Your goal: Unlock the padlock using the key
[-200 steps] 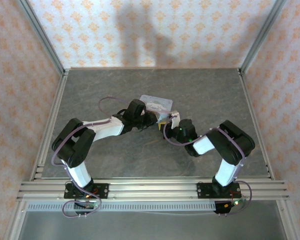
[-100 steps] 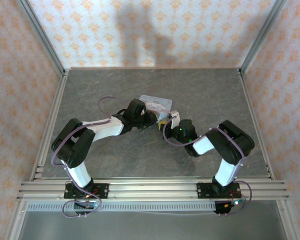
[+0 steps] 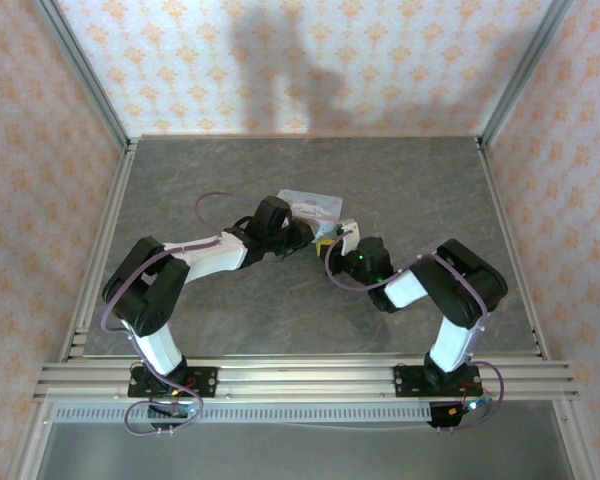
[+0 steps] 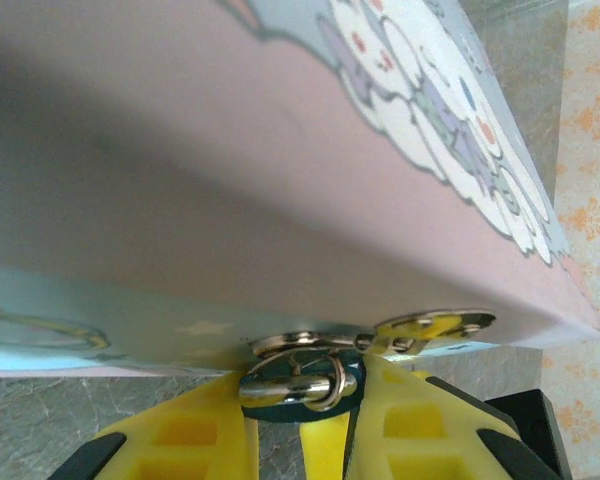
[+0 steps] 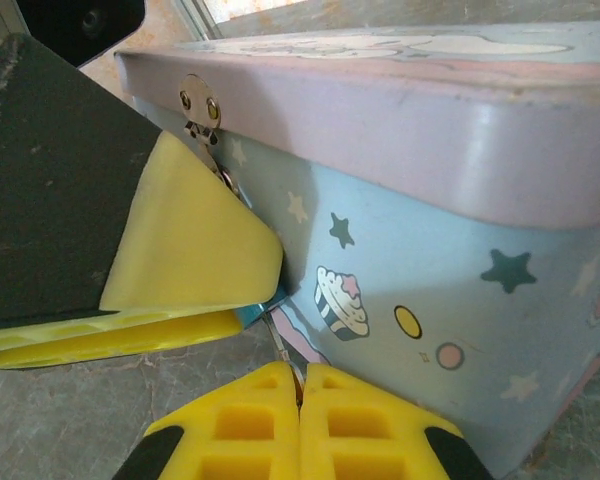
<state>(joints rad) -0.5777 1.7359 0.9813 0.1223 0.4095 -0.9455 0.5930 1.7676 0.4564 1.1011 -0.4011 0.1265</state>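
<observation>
Yellow fingers [image 4: 190, 435] hide most of the padlock [image 4: 298, 385]; the key [image 5: 278, 346] is a bare sliver.

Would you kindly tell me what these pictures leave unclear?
Padlock: left wrist view, body mostly hidden between the left fingers; keyhole hidden.
Key: right wrist view, just a sliver above the right fingers, tip behind a left finger.
Top view: both too small, under the wrists.

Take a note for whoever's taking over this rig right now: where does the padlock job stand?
Left end effector: shut on the padlock, which hangs at the hasp of the tin.
Right end effector: shut on the key, tip pointing up toward the padlock.
Done: both things gripped and close together.
Left: whether the key is in the keyhole is hidden; seat it, turn, free the shackle.
</observation>
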